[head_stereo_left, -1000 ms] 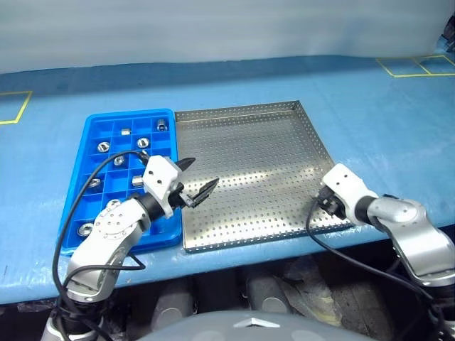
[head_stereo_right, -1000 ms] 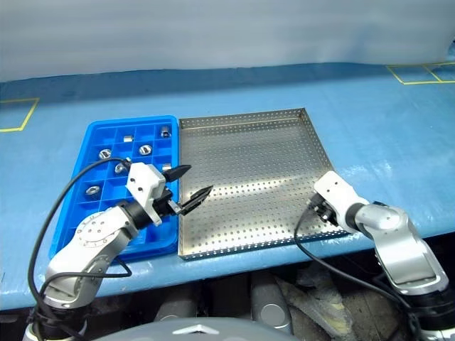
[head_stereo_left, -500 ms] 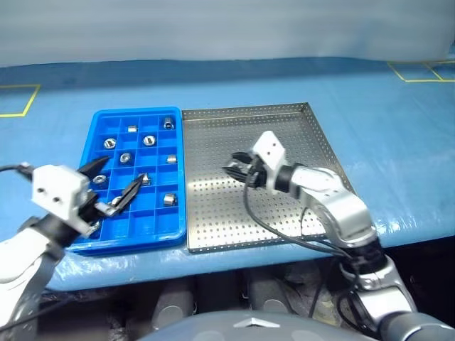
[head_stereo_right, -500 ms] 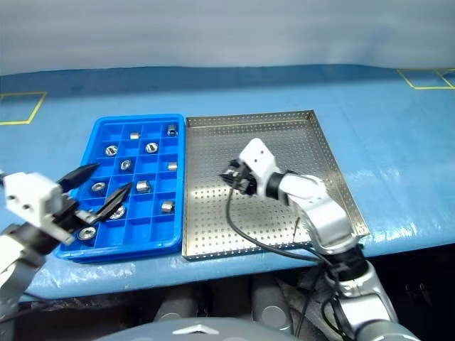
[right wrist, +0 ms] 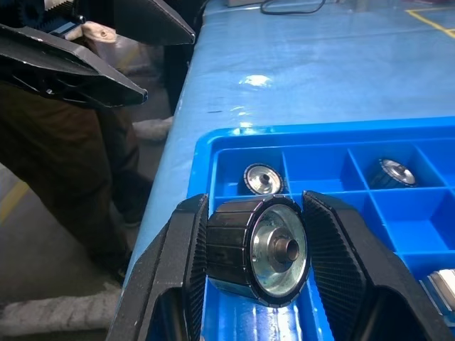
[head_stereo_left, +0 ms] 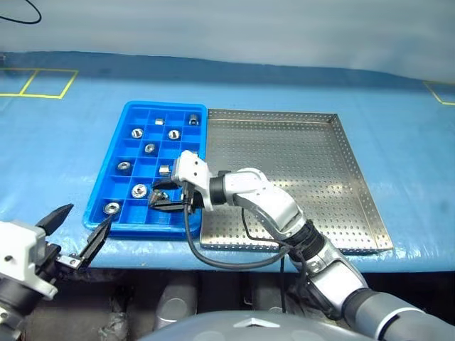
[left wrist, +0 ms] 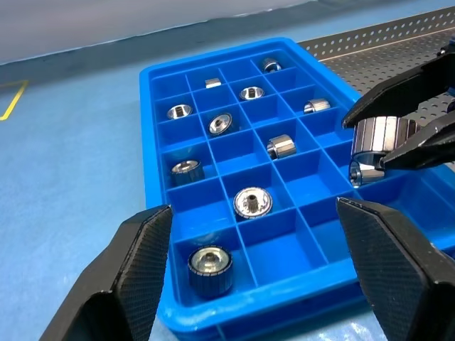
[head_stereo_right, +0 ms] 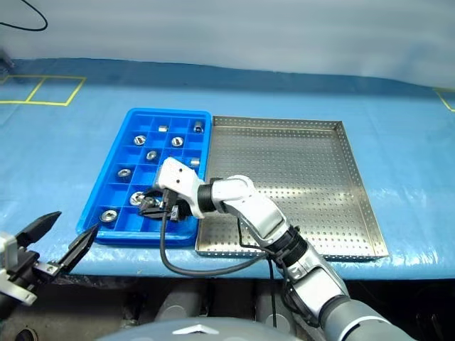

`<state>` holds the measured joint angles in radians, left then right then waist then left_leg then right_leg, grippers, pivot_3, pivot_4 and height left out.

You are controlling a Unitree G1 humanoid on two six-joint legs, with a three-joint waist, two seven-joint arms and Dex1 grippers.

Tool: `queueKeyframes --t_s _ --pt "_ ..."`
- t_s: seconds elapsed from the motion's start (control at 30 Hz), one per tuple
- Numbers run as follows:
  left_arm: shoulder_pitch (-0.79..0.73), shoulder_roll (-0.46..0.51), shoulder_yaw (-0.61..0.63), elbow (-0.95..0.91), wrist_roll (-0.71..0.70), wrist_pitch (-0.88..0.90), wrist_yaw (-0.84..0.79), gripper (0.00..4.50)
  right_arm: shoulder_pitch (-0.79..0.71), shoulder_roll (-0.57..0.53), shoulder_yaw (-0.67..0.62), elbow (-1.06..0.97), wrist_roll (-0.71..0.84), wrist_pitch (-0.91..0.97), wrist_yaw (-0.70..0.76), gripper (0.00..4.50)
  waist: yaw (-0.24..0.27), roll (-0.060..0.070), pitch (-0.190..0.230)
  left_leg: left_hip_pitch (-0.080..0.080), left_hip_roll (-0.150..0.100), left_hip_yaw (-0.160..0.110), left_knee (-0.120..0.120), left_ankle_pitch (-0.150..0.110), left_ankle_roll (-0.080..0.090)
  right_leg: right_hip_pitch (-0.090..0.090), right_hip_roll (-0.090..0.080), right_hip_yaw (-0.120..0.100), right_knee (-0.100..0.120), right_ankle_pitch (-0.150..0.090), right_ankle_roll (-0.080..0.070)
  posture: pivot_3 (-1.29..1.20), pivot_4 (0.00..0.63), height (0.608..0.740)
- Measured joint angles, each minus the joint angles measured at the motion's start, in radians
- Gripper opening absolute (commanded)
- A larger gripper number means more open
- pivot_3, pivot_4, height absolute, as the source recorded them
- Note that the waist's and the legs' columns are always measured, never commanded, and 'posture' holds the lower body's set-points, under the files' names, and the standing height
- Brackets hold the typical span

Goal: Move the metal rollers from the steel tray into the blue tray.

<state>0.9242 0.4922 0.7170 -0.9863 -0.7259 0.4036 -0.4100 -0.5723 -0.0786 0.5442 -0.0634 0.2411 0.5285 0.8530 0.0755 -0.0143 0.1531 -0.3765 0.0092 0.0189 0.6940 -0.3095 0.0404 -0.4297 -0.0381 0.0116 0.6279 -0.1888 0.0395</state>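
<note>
Roller (right wrist: 259, 259) gripped by right end effector (head_stereo_left: 165, 195) above blue tray (head_stereo_left: 106, 186); left end effector (head_stereo_left: 75, 233) open, off surface edge.

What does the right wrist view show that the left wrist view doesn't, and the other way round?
The right wrist view adds the end face and hollow centre of the roller clamped in the right hand, and the open left hand out past the table edge.

The left wrist view adds most of the blue tray grid, with many rollers seated one per compartment, and a corner of the steel tray.

Both show the held roller over the blue tray, and a few placed rollers.
</note>
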Motion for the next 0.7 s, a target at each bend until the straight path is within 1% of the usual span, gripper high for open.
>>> queueKeyframes --t_s 0.1,0.27,0.4,0.6,0.67,0.7 --pt "0.04 -0.012 -0.068 0.0 0.013 -0.049 0.031 4.02 -0.004 0.034 -0.001 0.065 -0.011 -0.028 -0.005 1.72 0.005 0.0 0.0 0.0 0.0 0.0 -0.001 0.001 -0.001 0.0 0.001 0.0 0.0 -0.003 0.005 0.32 0.15 0.74" --pt "0.045 -0.01 -0.151 0.0 0.051 -0.07 0.072 4.02 -0.032 0.079 -0.002 0.177 -0.041 -0.072 -0.023 1.72 0.01 0.0 0.0 0.0 0.001 -0.001 -0.004 0.002 -0.003 0.0 0.003 0.0 0.001 -0.004 0.004 0.31 0.15 0.74" --pt "0.032 -0.001 -0.16 0.0 0.06 -0.07 0.091 4.02 -0.033 0.089 -0.002 0.194 -0.049 -0.081 -0.022 1.72 0.01 0.0 0.0 0.0 0.0 -0.002 -0.006 0.002 -0.004 0.0 0.003 -0.001 0.001 -0.004 0.002 0.3 0.15 0.74" --pt "-0.003 0.026 -0.171 0.0 0.06 -0.06 0.11 4.02 -0.024 0.099 0.004 0.203 -0.06 -0.079 -0.017 1.72 0.009 0.0 0.0 0.0 0.0 -0.002 -0.01 0.006 -0.01 -0.001 0.004 -0.001 0.0 -0.005 0.001 0.28 0.15 0.74" --pt "-0.016 0.037 -0.172 0.0 0.06 -0.053 0.115 4.02 -0.014 0.086 0.028 0.2 -0.064 -0.066 0.004 2.45 0.008 0.0 0.0 0.0 0.0 -0.003 -0.01 0.006 -0.01 -0.001 0.004 -0.001 -0.001 -0.005 0.001 0.27 0.15 0.74" --pt "-0.026 0.043 -0.172 0.0 0.06 -0.044 0.118 4.02 -0.001 0.08 0.04 0.2 -0.069 -0.062 0.014 2.74 0.007 0.0 0.0 0.0 0.0 -0.003 -0.01 0.006 -0.01 -0.001 0.004 -0.001 -0.001 -0.005 0.001 0.27 0.15 0.74"
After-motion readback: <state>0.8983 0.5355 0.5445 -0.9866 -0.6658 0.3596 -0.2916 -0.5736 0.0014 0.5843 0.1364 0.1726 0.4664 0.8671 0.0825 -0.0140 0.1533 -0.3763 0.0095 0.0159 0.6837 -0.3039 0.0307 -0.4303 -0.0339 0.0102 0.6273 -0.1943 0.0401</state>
